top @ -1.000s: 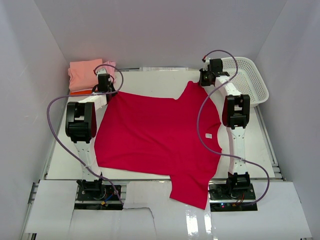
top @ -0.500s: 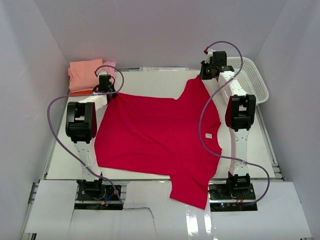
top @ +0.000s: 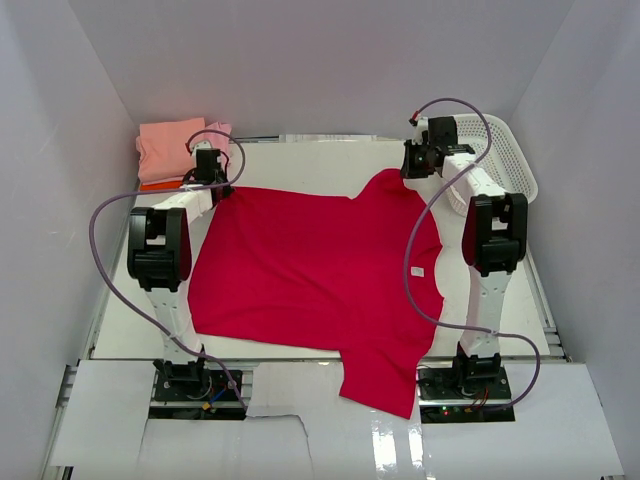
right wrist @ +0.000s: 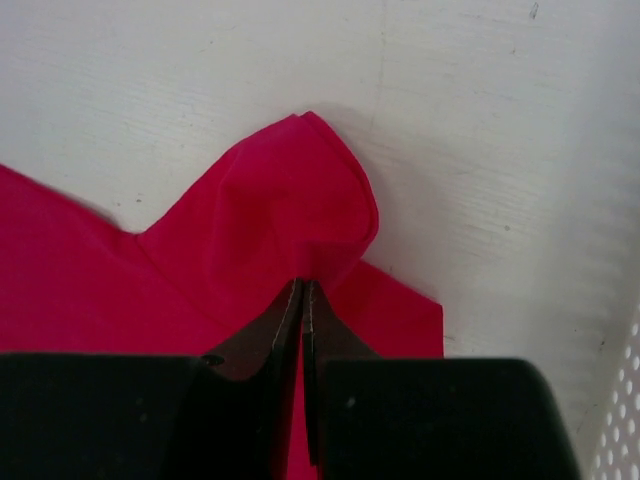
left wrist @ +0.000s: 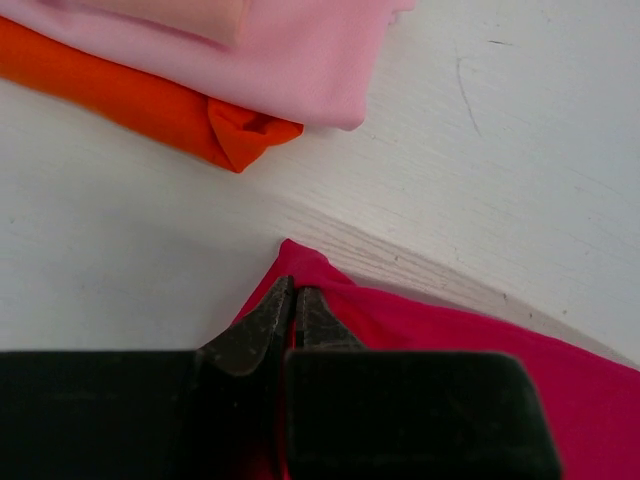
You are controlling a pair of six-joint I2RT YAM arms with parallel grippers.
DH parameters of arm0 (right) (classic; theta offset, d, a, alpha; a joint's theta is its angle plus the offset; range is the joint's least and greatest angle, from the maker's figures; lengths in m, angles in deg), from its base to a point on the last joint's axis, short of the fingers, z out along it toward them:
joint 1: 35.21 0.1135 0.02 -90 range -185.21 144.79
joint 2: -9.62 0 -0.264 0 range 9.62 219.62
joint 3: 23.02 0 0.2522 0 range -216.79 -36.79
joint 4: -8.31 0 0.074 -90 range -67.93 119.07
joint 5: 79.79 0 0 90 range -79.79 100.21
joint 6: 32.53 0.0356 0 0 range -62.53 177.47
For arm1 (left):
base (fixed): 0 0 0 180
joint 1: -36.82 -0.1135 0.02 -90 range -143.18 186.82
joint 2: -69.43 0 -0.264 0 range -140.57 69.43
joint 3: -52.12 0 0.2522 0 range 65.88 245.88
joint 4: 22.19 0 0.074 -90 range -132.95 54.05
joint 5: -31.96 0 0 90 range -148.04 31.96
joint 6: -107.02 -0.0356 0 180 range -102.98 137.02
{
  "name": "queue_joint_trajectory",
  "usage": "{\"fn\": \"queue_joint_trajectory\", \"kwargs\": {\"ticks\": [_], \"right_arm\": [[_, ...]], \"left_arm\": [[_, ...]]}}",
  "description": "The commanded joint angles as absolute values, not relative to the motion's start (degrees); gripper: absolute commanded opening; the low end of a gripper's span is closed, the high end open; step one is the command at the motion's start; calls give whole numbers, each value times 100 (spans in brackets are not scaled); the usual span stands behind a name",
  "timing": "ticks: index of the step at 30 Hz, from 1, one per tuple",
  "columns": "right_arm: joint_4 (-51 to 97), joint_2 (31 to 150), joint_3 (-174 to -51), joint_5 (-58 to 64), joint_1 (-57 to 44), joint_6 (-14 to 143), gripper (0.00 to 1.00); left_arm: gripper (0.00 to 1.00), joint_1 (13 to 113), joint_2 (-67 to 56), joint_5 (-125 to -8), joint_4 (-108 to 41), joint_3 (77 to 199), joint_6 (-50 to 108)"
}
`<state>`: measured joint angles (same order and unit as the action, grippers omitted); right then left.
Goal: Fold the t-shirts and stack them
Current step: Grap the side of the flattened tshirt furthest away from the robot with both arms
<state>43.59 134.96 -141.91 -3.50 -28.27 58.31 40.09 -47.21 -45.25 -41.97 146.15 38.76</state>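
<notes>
The crimson t-shirt (top: 310,270) lies spread on the table (top: 300,160), just left of the white basket (top: 505,165), and one part of it hangs over the table edge nearest the arm bases. It is pinched at two far points.

The right gripper (right wrist: 302,290) is at the point of the shirt nearest the basket. Its fingers are pressed together with no gap, and a small fold of red cloth rises from between the tips and puffs up just beyond them. The basket's lattice wall shows at the edge of the right wrist view, close to this fold but not touching it.

The left gripper (left wrist: 292,292) is at the shirt's far corner, well away from the basket. Its fingers are drawn narrow onto the pointed tip of the cloth, which pokes out just past them.

Beyond that corner, farthest from the basket, are the folded shirts. The orange one (left wrist: 130,100) is lowest, the light pink one (left wrist: 300,60) lies on it, and the salmon-pink one (top: 170,145) is on top. None of them touches the crimson cloth.
</notes>
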Motion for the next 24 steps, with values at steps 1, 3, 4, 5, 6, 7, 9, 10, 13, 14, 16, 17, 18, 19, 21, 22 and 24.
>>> {"fn": "queue_joint_trajectory", "kwargs": {"ticks": [1, 3, 4, 5, 6, 7, 9, 10, 13, 14, 16, 17, 18, 19, 21, 22, 24], "right_arm": [[4009, 12881, -13849, -455, -2757, 5773, 8], [3896, 12662, -13577, -464, -2739, 5773, 8], [3877, 12600, -13505, -464, -2730, 5773, 8], [3869, 12547, -13453, -464, -2730, 5782, 8], [3869, 12442, -13382, -455, -2704, 5782, 8], [3869, 12389, -13356, -455, -2695, 5773, 8], [3869, 12248, -13233, -394, -2642, 5739, 8], [3860, 12187, -13189, -342, -2616, 5599, 8], [3738, 11914, -12952, 97, -2449, 5449, 8], [3711, 11783, -12899, 351, -2362, 5413, 8], [3588, 11642, -12706, 554, -2291, 5352, 8], [3552, 11510, -12644, 668, -2256, 5343, 8], [3543, 11448, -12591, 687, -2247, 5343, 8], [3517, 11378, -12530, 722, -2238, 5343, 8], [3473, 11167, -12363, 757, -2220, 5343, 8], [3438, 11088, -12310, 775, -2212, 5343, 8], [3403, 10868, -12169, 854, -2177, 5334, 8]], "left_arm": [[0, 4051, -4211, -4311, -4491, 14683, 3979], [0, 4051, -4193, -4293, -4517, 14692, 3979], [0, 4051, -4193, -4284, -4535, 14709, 3970], [0, 4051, -4193, -4275, -4570, 14718, 3970], [0, 4051, -4193, -4284, -4579, 14753, 3970], [0, 4060, -4202, -4310, -4588, 14762, 3970], [0, 4060, -4228, -4354, -4658, 14823, 3979], [0, 4060, -4228, -4354, -4658, 14841, 3988], [0, 4069, -4211, -4363, -4685, 14850, 3979], [0, 4069, -4202, -4363, -4693, 14841, 3979], [0, 4078, -4184, -4372, -4702, 14841, 3979], [0, 4078, -4167, -4346, -4711, 14833, 3979], [0, 4086, -4149, -4337, -4720, 14833, 3988], [0, 4095, -4123, -4328, -4720, 14815, 3988], [0, 4104, -4018, -4275, -4720, 14780, 4005], [0, 4113, -3965, -4275, -4711, 14728, 4005], [0, 4130, -3789, -4214, -4702, 14692, 4005]]}}
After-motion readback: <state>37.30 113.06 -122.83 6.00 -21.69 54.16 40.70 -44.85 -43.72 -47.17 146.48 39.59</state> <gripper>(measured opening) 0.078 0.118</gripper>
